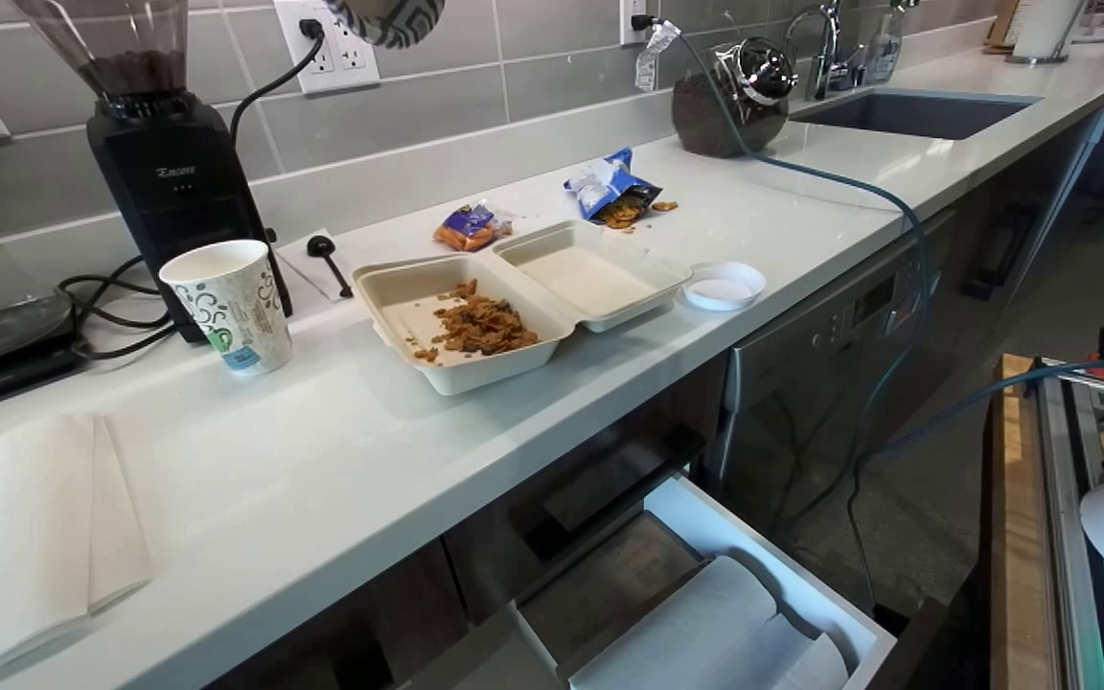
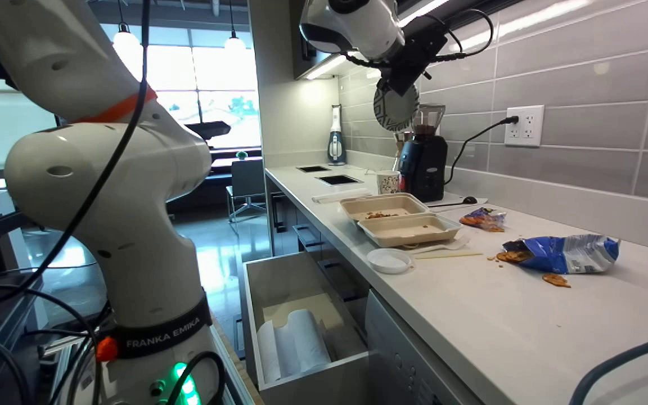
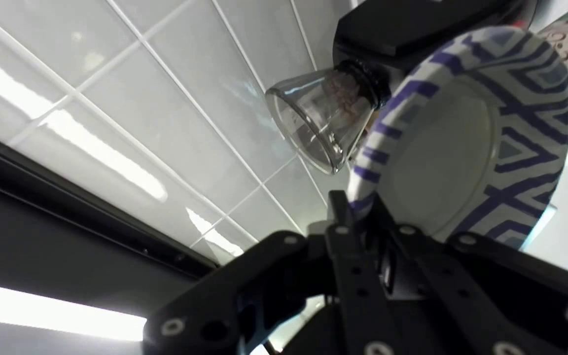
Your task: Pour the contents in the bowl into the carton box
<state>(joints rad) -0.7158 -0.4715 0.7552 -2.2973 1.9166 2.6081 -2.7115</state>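
My gripper (image 3: 358,209) is shut on the rim of the blue-and-white patterned bowl (image 3: 437,153). The bowl is tipped on its side, and its visible inside is bare. In an exterior view the gripper (image 2: 405,84) holds the bowl (image 2: 396,108) high above the counter, near the wall. Only the bowl's lower part (image 1: 394,21) shows at the top of an exterior view, with the gripper out of view there. The open carton box (image 1: 499,374) lies on the counter. The brownish-orange contents (image 1: 480,326) lie heaped in one half; they also show in an exterior view (image 2: 380,215).
A black coffee grinder (image 1: 173,182) and a paper cup (image 1: 231,307) stand beside the box. A blue snack packet (image 1: 605,187), a small packet (image 1: 472,228), a white disc (image 1: 723,287) and a black scoop (image 1: 324,251) lie around it. An open drawer (image 2: 301,264) juts out below the counter.
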